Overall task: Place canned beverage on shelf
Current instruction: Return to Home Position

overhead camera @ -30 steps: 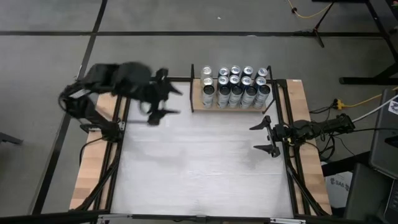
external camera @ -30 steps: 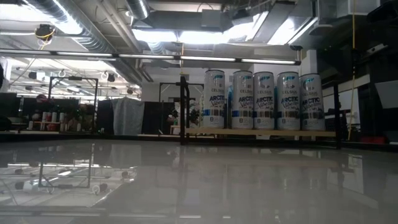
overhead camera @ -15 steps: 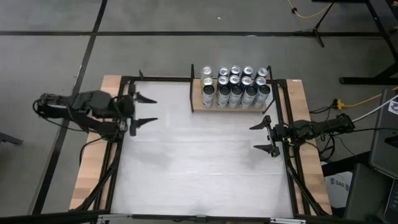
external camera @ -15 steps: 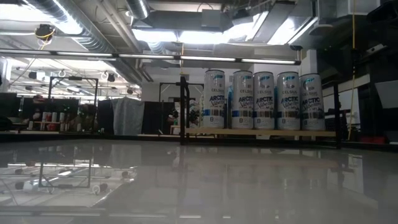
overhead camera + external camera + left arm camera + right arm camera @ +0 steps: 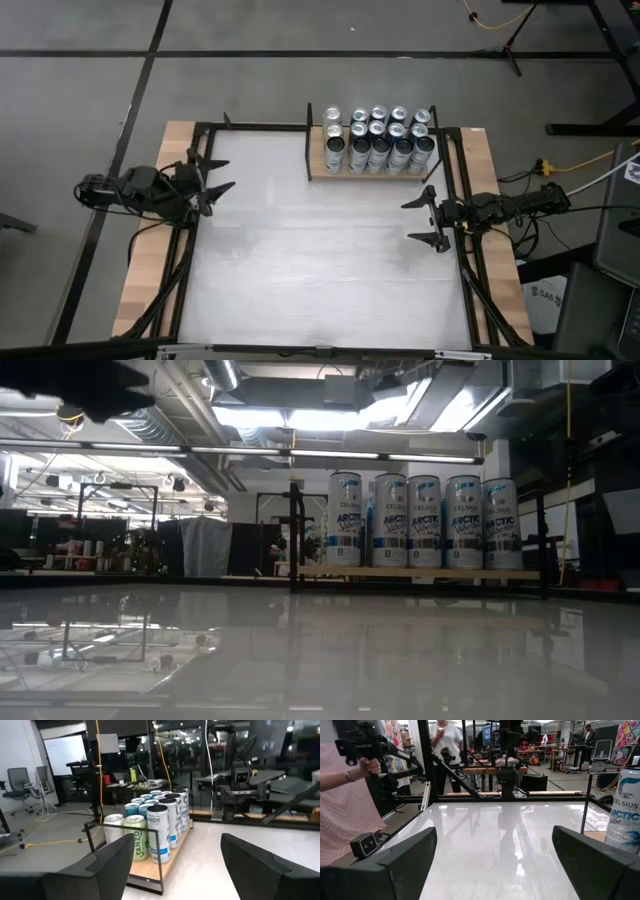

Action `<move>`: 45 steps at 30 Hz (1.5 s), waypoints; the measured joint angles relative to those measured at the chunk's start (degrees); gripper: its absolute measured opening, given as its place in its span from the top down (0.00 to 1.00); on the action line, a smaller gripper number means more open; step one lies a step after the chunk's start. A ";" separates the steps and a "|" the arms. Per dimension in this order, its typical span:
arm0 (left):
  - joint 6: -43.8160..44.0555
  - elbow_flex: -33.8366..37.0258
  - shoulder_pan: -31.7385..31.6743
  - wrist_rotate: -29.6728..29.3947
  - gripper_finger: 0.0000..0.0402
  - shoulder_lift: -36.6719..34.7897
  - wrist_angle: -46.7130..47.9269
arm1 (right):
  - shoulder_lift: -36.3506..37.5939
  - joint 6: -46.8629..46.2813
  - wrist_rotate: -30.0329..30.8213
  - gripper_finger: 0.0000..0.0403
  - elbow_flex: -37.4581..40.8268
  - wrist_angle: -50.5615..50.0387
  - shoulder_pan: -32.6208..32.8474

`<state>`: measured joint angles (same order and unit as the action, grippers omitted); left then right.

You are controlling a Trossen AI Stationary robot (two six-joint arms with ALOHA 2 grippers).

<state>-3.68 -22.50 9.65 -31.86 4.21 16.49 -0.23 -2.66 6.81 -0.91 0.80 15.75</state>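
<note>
Several canned beverages (image 5: 378, 140) stand upright in three rows on the shelf (image 5: 318, 165), a small wooden board with black uprights at the table's far middle; they also show in the low view (image 5: 420, 520) and the left wrist view (image 5: 156, 831). My left gripper (image 5: 218, 177) is open at the table's left edge, pointing level toward the right, with nothing between its fingers (image 5: 107, 865). My right gripper (image 5: 408, 221) is open at the right edge, pointing level toward the left, also holding nothing. One can (image 5: 626, 812) shows at the side of the right wrist view.
The white tabletop (image 5: 320, 260) spreads between the two grippers. Black frame rails (image 5: 455, 200) and pale wooden strips (image 5: 150, 270) run along both sides. A person (image 5: 345, 800) stands beyond the table's left side, holding a dark device.
My left arm has drawn back from near the shelf toward the table's left edge, sinking as it went, and its gripper has tipped to point level across the table. The cans and my right arm have kept still.
</note>
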 joint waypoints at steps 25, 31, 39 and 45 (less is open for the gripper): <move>-1.06 19.24 -1.40 -0.44 0.28 -4.03 -17.26 | -0.02 0.01 0.04 0.04 0.02 0.25 -0.01; -1.65 22.09 -7.07 -0.46 0.28 -4.05 -20.81 | -0.02 0.01 0.05 0.04 0.04 0.33 -0.01; -2.44 22.09 -17.28 9.60 0.28 -4.05 -23.00 | -0.02 0.01 0.04 0.04 0.04 0.35 -0.02; 0.09 22.09 -21.78 22.53 0.28 -4.05 -19.34 | -0.02 0.01 0.04 0.04 0.04 0.35 -0.01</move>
<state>-3.59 -0.40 -12.13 -9.33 0.16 -2.85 -0.25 -2.66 6.85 -0.86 1.15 15.73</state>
